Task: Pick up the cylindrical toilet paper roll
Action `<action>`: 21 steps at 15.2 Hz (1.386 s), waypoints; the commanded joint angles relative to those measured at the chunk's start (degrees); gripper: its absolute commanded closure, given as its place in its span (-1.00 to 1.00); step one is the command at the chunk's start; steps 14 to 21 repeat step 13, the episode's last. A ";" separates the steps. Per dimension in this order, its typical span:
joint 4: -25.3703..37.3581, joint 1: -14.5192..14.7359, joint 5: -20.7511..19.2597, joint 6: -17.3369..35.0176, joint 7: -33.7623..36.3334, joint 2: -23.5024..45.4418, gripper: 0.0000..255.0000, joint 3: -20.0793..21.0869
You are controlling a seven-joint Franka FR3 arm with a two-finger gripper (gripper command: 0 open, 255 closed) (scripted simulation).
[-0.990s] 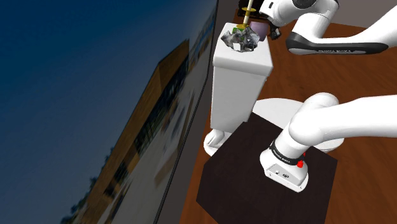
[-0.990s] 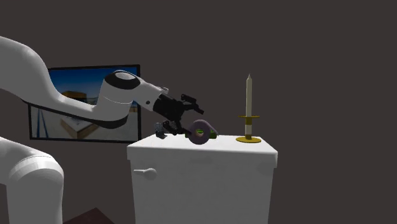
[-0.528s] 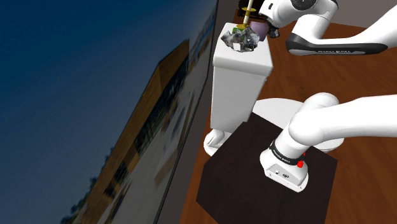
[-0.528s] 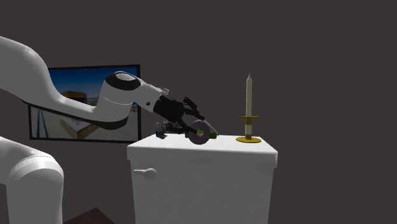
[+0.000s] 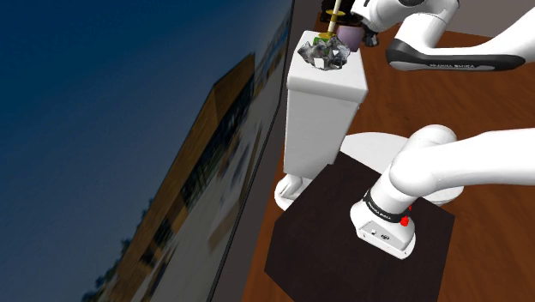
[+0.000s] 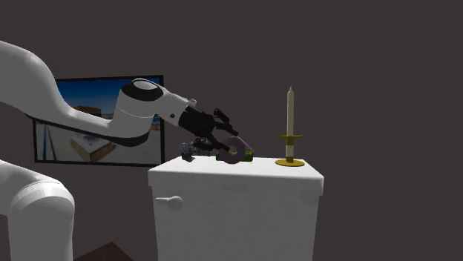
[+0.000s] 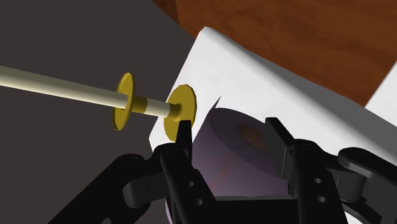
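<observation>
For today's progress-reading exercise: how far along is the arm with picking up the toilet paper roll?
Done: the gripper is at the purplish toilet paper roll on the white tank lid, beside the candlestick. In hand: its fingers appear clasped on the roll's sides. Left: lifting it clear; the roll looks tilted but at most barely off the lid.
</observation>
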 commanded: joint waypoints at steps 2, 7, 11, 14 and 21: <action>1.72 0.67 2.21 -1.36 -2.22 -0.29 1.00 0.61; 4.72 1.76 5.48 -3.67 -5.60 -0.55 1.00 1.54; 7.31 2.63 7.83 -5.53 -8.07 -0.49 1.00 2.24; 7.41 2.67 7.91 -5.60 -8.16 -0.49 1.00 2.26; 7.41 2.67 7.91 -5.60 -8.16 -0.49 1.00 2.26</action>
